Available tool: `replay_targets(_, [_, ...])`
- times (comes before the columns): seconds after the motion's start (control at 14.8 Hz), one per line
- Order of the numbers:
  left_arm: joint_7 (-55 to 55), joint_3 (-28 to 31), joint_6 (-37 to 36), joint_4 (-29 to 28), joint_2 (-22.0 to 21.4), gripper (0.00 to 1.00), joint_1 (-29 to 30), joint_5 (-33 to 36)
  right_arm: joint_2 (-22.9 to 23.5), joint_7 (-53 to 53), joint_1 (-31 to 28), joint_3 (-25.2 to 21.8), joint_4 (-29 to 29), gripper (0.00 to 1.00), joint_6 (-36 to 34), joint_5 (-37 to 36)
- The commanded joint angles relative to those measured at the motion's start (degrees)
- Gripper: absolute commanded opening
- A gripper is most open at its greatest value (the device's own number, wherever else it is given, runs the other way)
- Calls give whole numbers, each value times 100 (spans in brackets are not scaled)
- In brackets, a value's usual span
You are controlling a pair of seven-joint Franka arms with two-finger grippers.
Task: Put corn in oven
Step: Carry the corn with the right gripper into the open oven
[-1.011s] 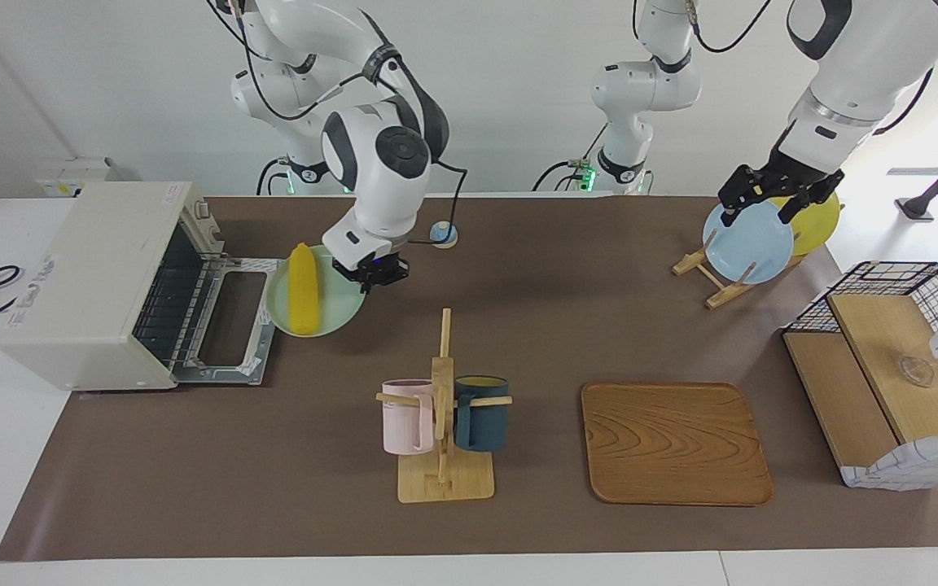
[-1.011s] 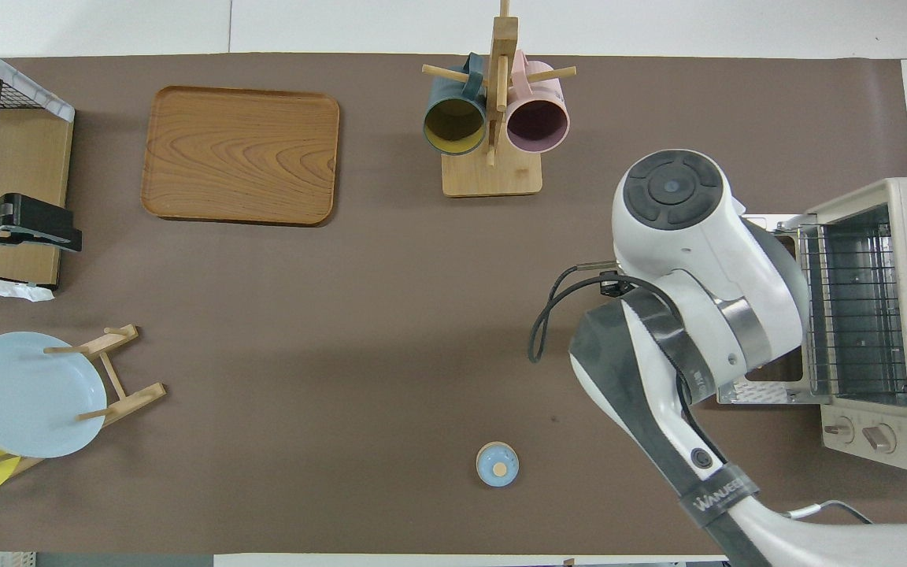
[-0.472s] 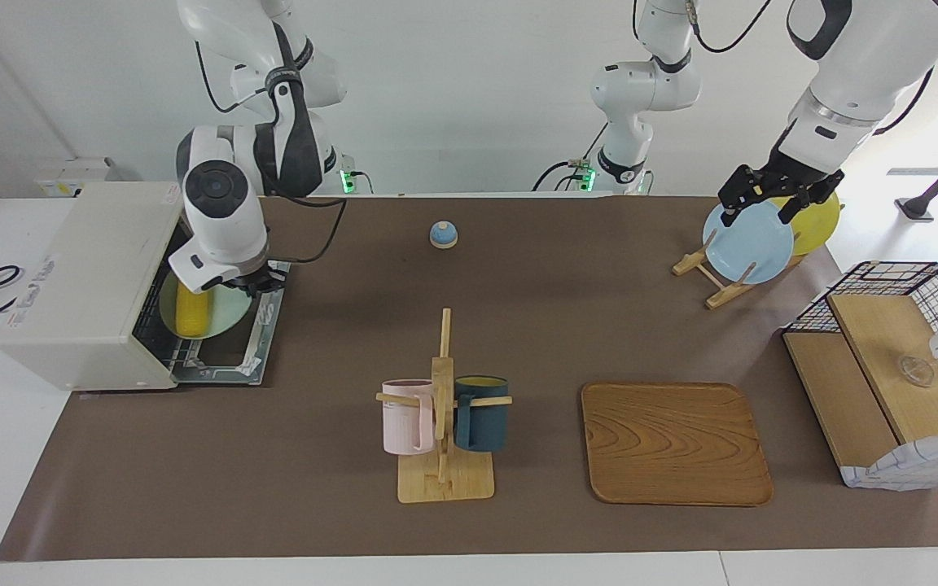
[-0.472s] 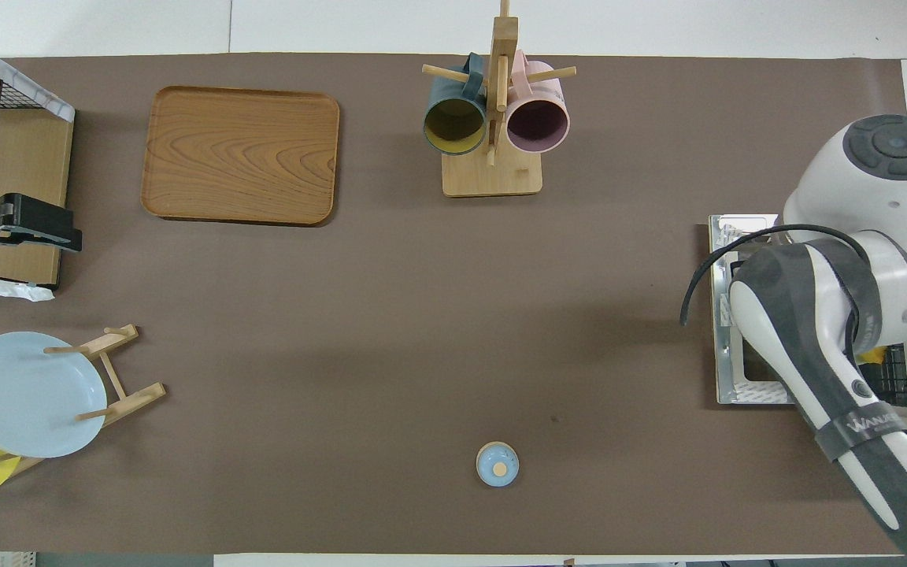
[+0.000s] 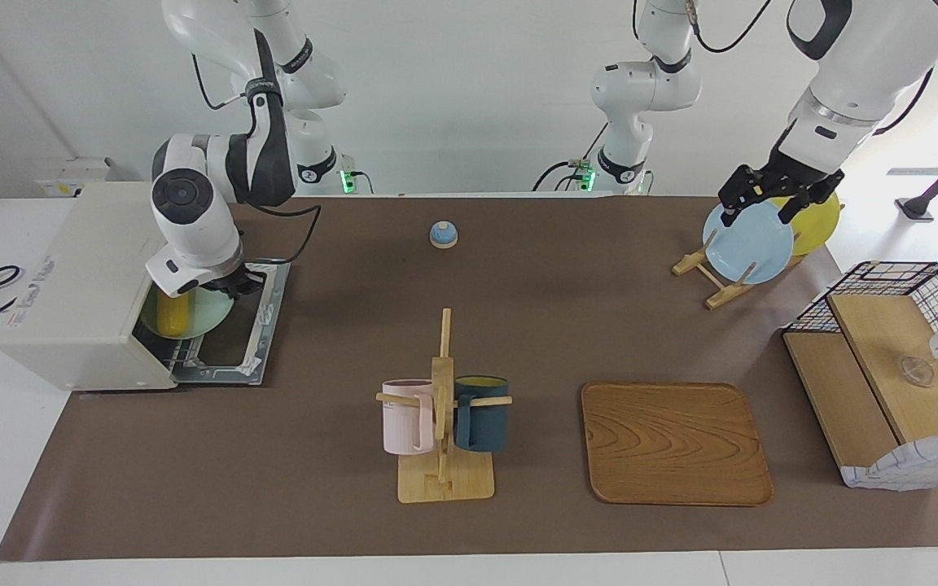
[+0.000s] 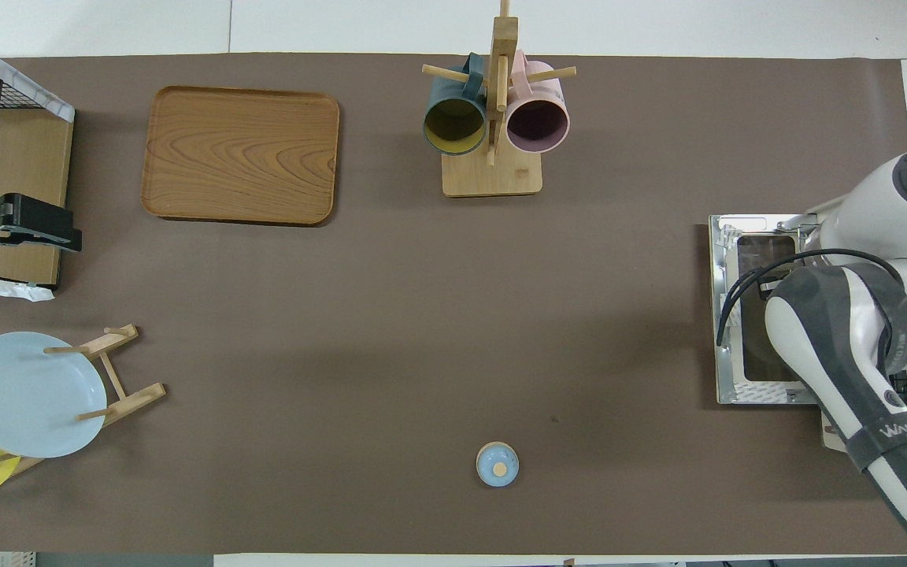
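Observation:
The yellow corn (image 5: pixel 172 316) lies on a pale green plate (image 5: pixel 210 312) that sits partly inside the mouth of the off-white oven (image 5: pixel 82 273), above its dropped-down door (image 5: pixel 234 342). My right gripper (image 5: pixel 234 285) is shut on the plate's rim at the oven opening. In the overhead view the right arm hides corn and plate, and only the oven door (image 6: pixel 760 366) shows. The left gripper (image 5: pixel 772 198) hangs open and holds nothing, up in the air at the left arm's end of the table, and waits; from overhead the left gripper (image 6: pixel 16 224) is over the basket.
A mug rack (image 5: pixel 443 423) with a pink and a dark blue mug stands mid-table, beside a wooden tray (image 5: pixel 675 443). A wire-and-wood basket (image 5: pixel 892 366) and a plate rack with a blue plate (image 5: pixel 750 244) and a yellow plate (image 5: pixel 821 218) are at the left arm's end. A small blue knob (image 5: pixel 443 234) lies nearer the robots.
The right arm has swung the green plate with the corn from above the table beside the oven door over the door and into the oven mouth. The left arm has not moved.

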Motion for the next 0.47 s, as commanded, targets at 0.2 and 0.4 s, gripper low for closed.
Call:
replay_targets(0.2, [33,-35,79,-211,-172,100,58,37,-148,-381,-436,88,-304,0,245,-38])
replay_targets(0.4, [33,-35,79,-211,-172,100,58,37,-148,-372,-428,88,-322,7,245,-11])
